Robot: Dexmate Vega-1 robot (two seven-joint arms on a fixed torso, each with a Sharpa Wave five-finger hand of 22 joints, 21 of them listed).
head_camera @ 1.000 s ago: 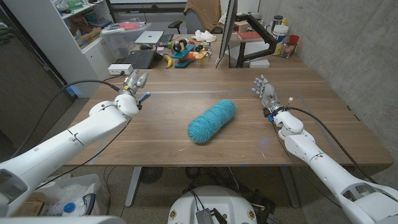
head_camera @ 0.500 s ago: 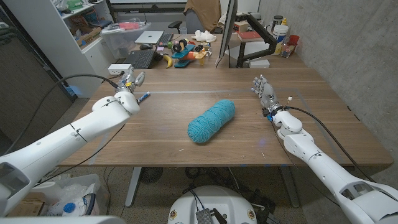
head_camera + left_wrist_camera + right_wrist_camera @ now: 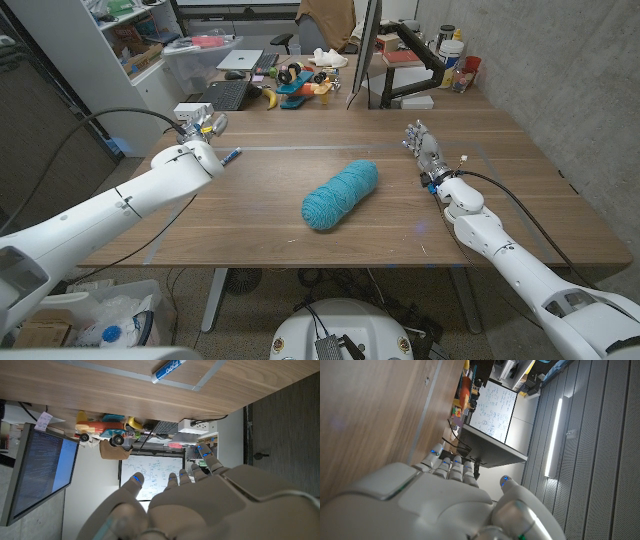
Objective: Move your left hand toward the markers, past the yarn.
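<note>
Wooden counter (image 3: 250, 215) spread under both arms. Teal yarn (image 3: 340, 193), a fat skein, lying at the counter's middle, between the two arms and apart from each. Left hand (image 3: 203, 126) raised near the counter's far left corner, beyond the yarn, fingers (image 3: 207, 460) a little apart and extended, gripping nothing. Right hand (image 3: 426, 149) over the counter's right side, standing on edge, fingers (image 3: 443, 466) side by side and straight, likewise holding nothing. Blue marker (image 3: 231, 155) lying on the counter just beside the left hand, not touched by it.
</note>
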